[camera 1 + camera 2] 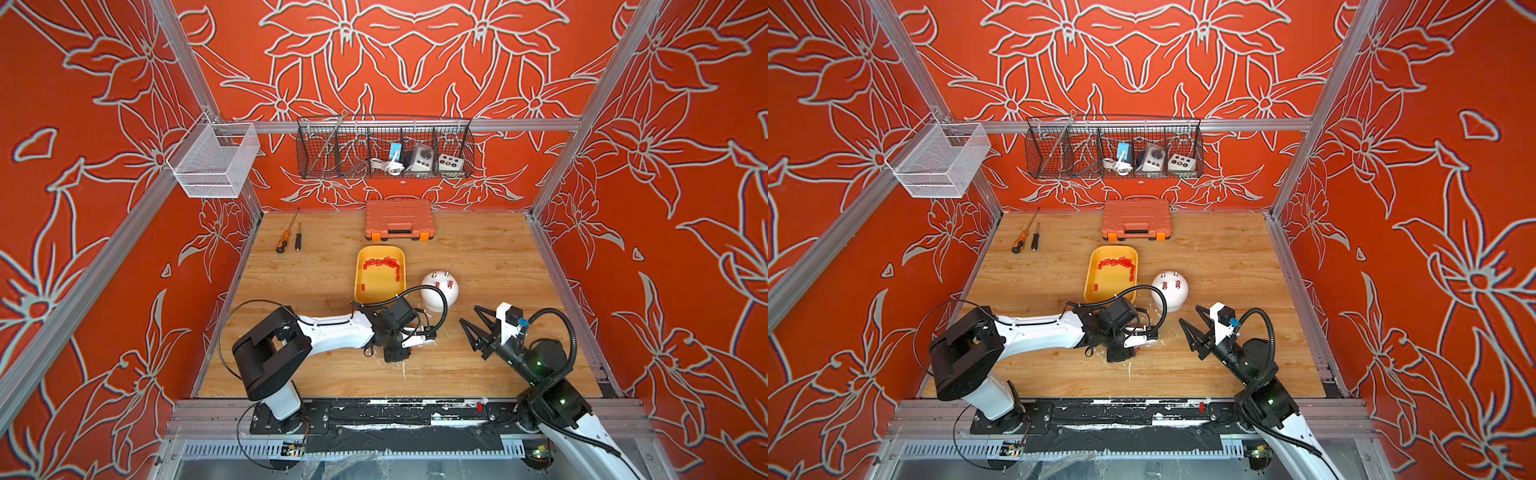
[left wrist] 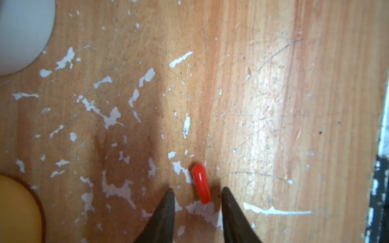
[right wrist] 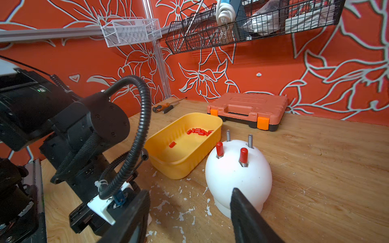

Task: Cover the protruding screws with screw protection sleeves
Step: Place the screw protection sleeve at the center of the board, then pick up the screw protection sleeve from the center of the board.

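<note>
On dome (image 3: 237, 181): two red sleeves (image 3: 244, 154), two bare screws (image 3: 250, 140).

In a top view we see the yellow tray (image 1: 1098, 291) with the screw protection sleeves (image 1: 1117, 262) strewn along its far end (one lies apart, nearer us), and just beside it the white dome (image 1: 1170, 300). Of the protruding screws (image 1: 1176, 273), the two nearer ones wear red sleeves and the two farther stand bare. The right gripper (image 1: 1188, 314), fingers spread and empty, points toward the dome.
</note>
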`<act>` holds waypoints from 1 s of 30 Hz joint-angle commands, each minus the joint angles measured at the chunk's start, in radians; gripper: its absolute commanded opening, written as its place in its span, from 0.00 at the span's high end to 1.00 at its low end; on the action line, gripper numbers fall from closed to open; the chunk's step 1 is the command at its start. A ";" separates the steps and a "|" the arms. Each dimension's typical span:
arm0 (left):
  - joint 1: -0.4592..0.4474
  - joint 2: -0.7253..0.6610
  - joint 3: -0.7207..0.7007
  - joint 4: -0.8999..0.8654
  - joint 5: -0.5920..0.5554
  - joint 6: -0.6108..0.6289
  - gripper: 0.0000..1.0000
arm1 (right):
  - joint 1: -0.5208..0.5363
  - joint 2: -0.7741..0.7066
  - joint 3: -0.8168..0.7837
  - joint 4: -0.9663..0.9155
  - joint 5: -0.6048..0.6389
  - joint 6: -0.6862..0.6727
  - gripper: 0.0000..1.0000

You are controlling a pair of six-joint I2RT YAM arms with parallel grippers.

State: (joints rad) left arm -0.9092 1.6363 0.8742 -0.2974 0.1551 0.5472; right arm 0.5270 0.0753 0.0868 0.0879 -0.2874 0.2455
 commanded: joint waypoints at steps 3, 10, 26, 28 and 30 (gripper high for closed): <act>-0.005 -0.118 -0.060 0.060 -0.016 0.009 0.56 | 0.007 -0.007 0.004 -0.008 0.011 -0.012 0.37; 0.066 -0.651 -0.422 0.455 0.039 -0.174 0.37 | 0.024 0.157 0.133 -0.033 -0.108 -0.026 0.37; 0.376 -1.635 -0.768 0.236 -0.056 -0.599 0.28 | 0.393 1.237 0.960 -0.754 0.046 -0.585 0.41; 0.377 -1.571 -0.759 0.243 -0.056 -0.598 0.26 | 0.394 1.306 1.007 -0.807 0.047 -0.657 0.42; 0.378 -1.543 -0.754 0.253 -0.054 -0.598 0.26 | 0.395 1.354 1.025 -0.830 0.032 -0.715 0.41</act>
State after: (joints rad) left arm -0.5373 0.0624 0.1177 0.0013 0.1303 -0.0212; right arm 0.9215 1.3895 1.0737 -0.5758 -0.2802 -0.2905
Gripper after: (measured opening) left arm 0.737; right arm 0.586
